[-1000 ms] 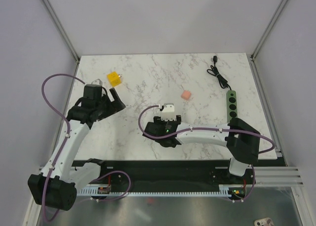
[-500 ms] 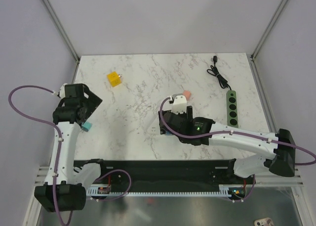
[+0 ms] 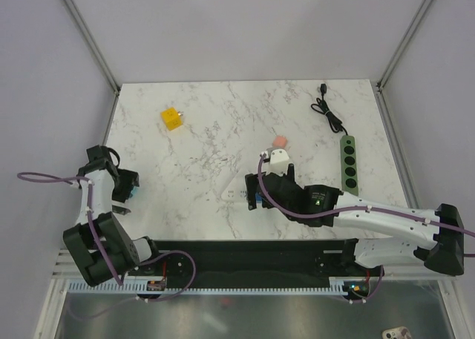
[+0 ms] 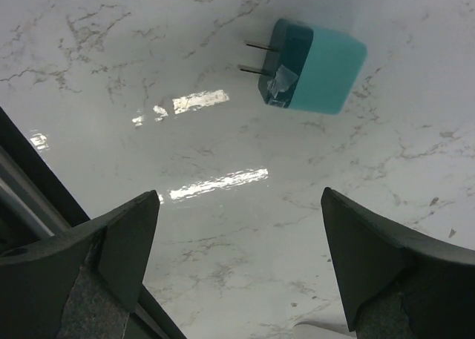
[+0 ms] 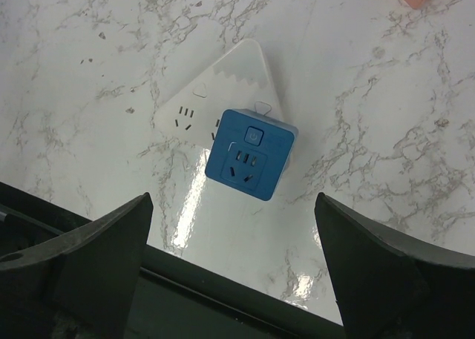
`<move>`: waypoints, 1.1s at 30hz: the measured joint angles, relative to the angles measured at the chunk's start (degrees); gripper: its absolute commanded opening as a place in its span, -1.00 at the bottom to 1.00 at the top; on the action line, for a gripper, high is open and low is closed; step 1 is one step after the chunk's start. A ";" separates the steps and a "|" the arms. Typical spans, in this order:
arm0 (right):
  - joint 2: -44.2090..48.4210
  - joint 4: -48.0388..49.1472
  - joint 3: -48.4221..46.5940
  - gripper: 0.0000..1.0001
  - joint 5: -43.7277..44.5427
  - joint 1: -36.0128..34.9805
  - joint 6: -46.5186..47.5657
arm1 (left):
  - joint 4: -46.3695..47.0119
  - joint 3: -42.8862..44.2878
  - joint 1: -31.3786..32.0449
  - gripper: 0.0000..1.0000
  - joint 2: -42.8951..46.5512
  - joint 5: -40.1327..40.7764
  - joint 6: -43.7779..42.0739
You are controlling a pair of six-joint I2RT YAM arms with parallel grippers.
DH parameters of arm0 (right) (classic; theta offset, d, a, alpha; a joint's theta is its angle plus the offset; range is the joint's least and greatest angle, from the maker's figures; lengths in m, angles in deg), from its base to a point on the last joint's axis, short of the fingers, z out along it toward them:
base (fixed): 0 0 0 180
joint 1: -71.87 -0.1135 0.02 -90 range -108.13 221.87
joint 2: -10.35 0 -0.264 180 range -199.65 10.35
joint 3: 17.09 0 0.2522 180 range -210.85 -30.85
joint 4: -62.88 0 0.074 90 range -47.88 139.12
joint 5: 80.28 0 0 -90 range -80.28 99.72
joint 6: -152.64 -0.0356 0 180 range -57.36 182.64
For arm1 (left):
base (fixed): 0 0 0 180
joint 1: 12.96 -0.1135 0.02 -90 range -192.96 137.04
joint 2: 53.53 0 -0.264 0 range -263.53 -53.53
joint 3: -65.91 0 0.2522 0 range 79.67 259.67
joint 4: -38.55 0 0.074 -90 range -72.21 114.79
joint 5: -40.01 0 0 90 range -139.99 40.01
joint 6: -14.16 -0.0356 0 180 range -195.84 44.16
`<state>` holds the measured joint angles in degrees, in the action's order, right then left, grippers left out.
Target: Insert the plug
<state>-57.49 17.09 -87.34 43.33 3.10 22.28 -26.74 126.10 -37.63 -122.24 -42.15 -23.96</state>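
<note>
Far left of the green strip (image 3: 349, 161), the left arm folds back on itself, the left gripper (image 4: 237, 209) aimed down, fingers spread wide and holding nothing. The right arm stretches low to the strip's left, the right gripper (image 5: 233, 209) likewise agape above a blue socket (image 5: 251, 153) touching a white adapter (image 5: 215, 94). A pink block (image 3: 280, 142) and yellow block (image 3: 172, 118) lie beyond. The teal plug (image 4: 315, 76) lies flat under the left gripper, prongs pointing left in the wrist view.
</note>
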 measured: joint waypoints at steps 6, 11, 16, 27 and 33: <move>0.28 2.21 0.87 0.96 -1.55 0.00 1.51 | 3.74 1.07 -1.46 0.99 -6.84 0.22 1.29; 0.28 3.45 0.87 0.96 -1.95 0.00 3.13 | 6.36 4.42 -1.60 1.00 -11.23 1.05 1.31; 0.28 5.11 0.92 0.96 -2.40 0.02 3.78 | 8.66 5.01 -1.62 0.92 -14.45 1.14 1.29; 1.42 6.38 3.02 0.96 -3.34 0.02 3.78 | 13.25 4.74 -1.62 0.39 -17.44 0.35 -2.47; 2.91 6.56 3.02 0.96 -3.39 0.02 3.74 | 15.47 4.44 -1.62 0.06 -19.28 -3.76 -7.26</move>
<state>-54.58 23.64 -84.32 39.94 3.12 26.02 -11.27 130.54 -39.25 -141.52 -45.91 -31.22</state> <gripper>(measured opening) 0.982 0.561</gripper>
